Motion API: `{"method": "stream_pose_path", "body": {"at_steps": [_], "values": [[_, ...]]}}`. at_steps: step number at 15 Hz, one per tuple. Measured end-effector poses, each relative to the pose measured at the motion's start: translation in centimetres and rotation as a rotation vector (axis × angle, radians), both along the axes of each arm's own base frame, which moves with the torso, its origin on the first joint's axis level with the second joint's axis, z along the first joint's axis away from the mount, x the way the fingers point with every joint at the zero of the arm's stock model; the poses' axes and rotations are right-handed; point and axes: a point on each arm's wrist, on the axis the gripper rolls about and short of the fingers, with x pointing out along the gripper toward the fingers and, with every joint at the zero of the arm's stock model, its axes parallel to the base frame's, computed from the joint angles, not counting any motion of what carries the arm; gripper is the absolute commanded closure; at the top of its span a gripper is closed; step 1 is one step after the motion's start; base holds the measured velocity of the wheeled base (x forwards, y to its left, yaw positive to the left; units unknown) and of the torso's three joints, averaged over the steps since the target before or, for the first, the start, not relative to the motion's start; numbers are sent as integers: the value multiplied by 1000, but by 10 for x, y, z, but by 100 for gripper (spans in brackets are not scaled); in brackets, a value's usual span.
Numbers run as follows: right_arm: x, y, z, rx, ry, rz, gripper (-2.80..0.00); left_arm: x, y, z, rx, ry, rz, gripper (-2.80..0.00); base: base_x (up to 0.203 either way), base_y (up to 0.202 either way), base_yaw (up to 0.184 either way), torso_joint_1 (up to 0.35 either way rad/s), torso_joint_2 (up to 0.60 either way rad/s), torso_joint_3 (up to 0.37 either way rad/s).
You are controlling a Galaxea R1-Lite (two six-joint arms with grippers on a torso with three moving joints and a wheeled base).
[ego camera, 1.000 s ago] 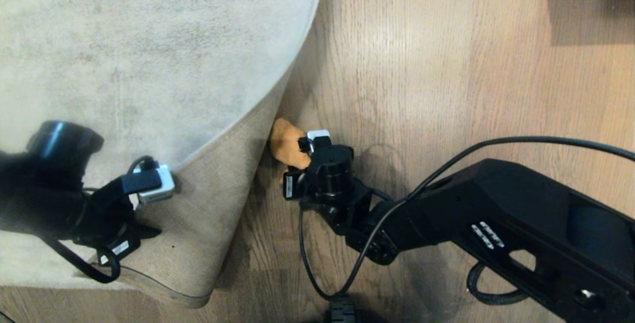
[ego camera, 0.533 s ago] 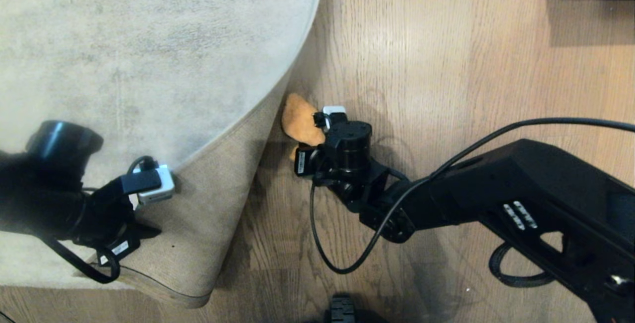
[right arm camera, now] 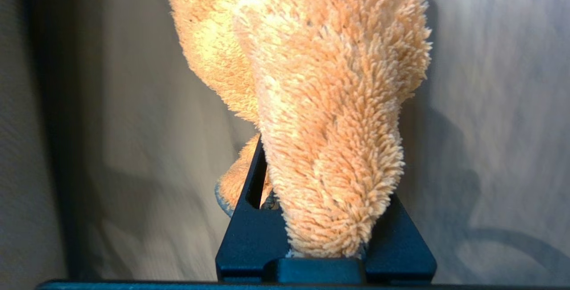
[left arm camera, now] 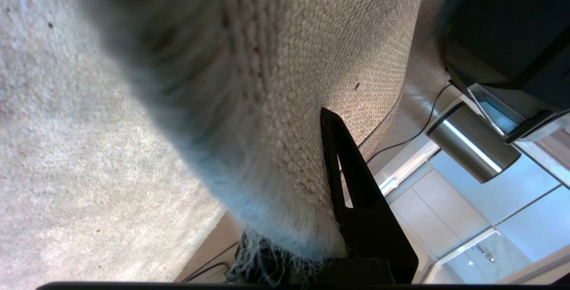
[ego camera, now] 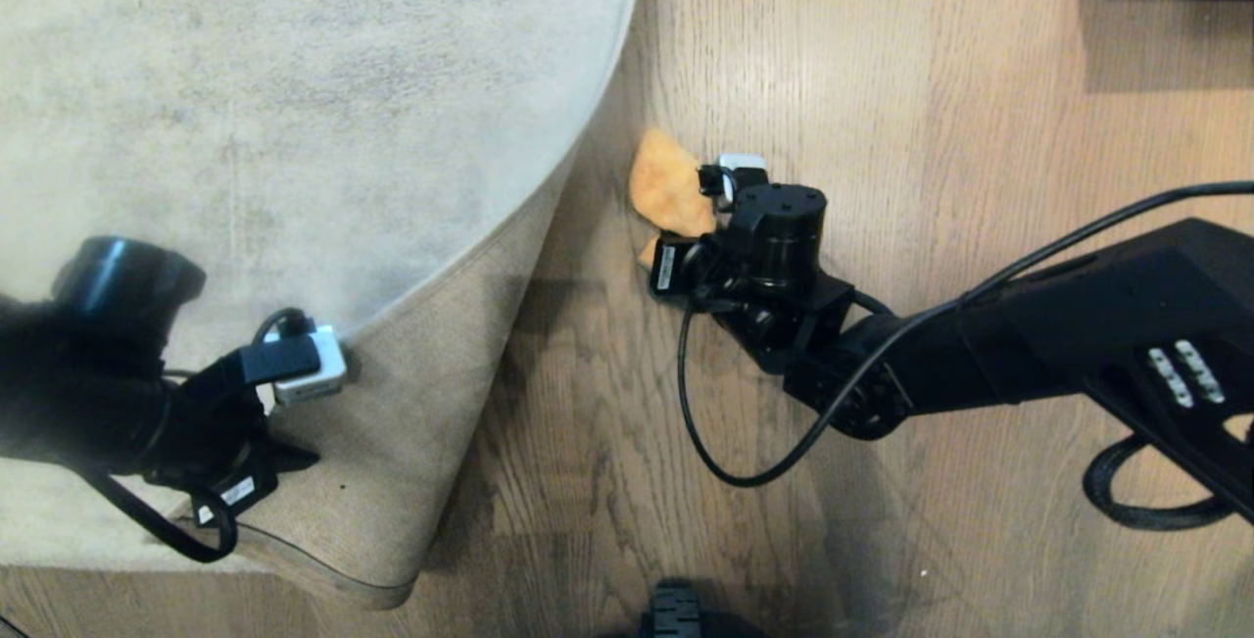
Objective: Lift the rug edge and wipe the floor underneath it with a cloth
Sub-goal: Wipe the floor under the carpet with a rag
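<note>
The left gripper [ego camera: 279, 442] is clamped on the rug edge [ego camera: 460, 324], holding it folded back so the tan woven backing faces up; the left wrist view alone shows pile fringe and weave pinched against one black finger [left arm camera: 356, 201]. The right gripper [ego camera: 686, 231] grips the orange cloth [ego camera: 666, 192] low over the floor [ego camera: 882, 79], just beside the lifted edge. Only the right wrist view shows the cloth's plush pile wedged between the fingers. Bare planks spread wide to the right.
</note>
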Motion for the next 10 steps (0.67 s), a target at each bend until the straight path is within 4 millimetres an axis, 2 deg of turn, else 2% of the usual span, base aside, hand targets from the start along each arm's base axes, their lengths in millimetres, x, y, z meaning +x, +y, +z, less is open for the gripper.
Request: {"method": "stream_pose_path", "body": {"at_steps": [6, 8, 10], "values": [[-86, 66, -18, -49, 61, 255, 0, -3, 0, 3, 0, -13, 3, 0, 0, 0, 0, 0, 0, 0], [-96, 79, -26, -47, 61, 293, 0, -5, 1, 4, 11, -15, 14, 0, 0, 0, 0, 0, 0, 0], [-98, 83, -34, -57, 71, 304, 0, -5, 2, 4, 29, -17, 27, 0, 0, 0, 0, 0, 0, 0]]}}
